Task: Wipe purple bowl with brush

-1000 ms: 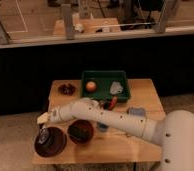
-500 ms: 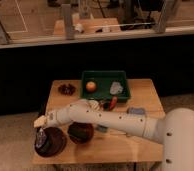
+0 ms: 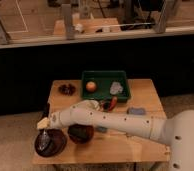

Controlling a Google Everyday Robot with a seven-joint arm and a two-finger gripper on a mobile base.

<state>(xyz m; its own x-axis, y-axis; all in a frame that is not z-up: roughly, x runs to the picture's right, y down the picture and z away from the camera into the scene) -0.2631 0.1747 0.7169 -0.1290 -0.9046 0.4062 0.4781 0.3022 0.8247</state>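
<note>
The purple bowl point(image 3: 50, 142) sits at the table's point(image 3: 140, 92) front-left corner, touching the red-brown bowl point(image 3: 81, 133). The gripper point(image 3: 46, 124) hangs just above its far rim, jaws clamped on the brush point(image 3: 44, 122) (head down in the bowl, it seems). To wipe well, keep light downward pressure and sweep inside the rim without dragging the bowl off the edge.
</note>
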